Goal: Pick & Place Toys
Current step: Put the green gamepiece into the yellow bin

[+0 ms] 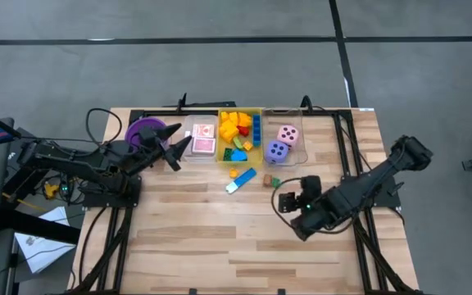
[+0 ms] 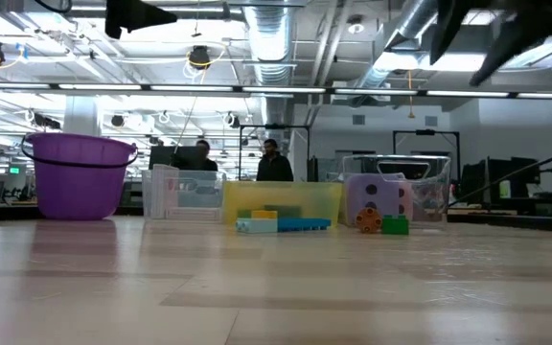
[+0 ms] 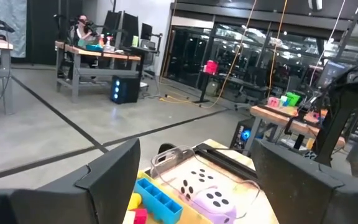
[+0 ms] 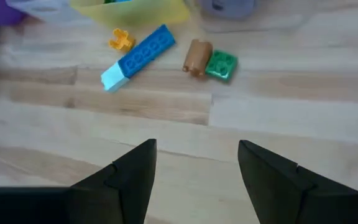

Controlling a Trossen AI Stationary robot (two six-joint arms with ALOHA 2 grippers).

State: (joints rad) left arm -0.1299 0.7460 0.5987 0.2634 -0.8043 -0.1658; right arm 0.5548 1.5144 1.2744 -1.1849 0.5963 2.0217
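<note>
Four loose toys lie on the wood in front of the bins: a long blue block (image 4: 143, 55) with a pale blue end, a small yellow piece (image 4: 121, 41), a brown peg (image 4: 196, 57) and a green block (image 4: 221, 65). My right gripper (image 4: 197, 146) hangs open above the bare table just near of them (image 1: 287, 203), slanting down toward them. A yellow bin (image 1: 240, 135) holds several blocks. A clear bin (image 1: 283, 143) holds the pink and purple dice (image 3: 197, 180). Red-and-white cards (image 1: 203, 139) lie in another clear bin. My left gripper (image 1: 180, 138) hovers open and level beside the card bin.
A purple round bowl (image 1: 144, 131) stands at the far left corner, close behind my left gripper. The three bins line the far edge. The near half of the table (image 1: 220, 246) is bare wood. Two people (image 2: 274, 163) are in the room beyond the table.
</note>
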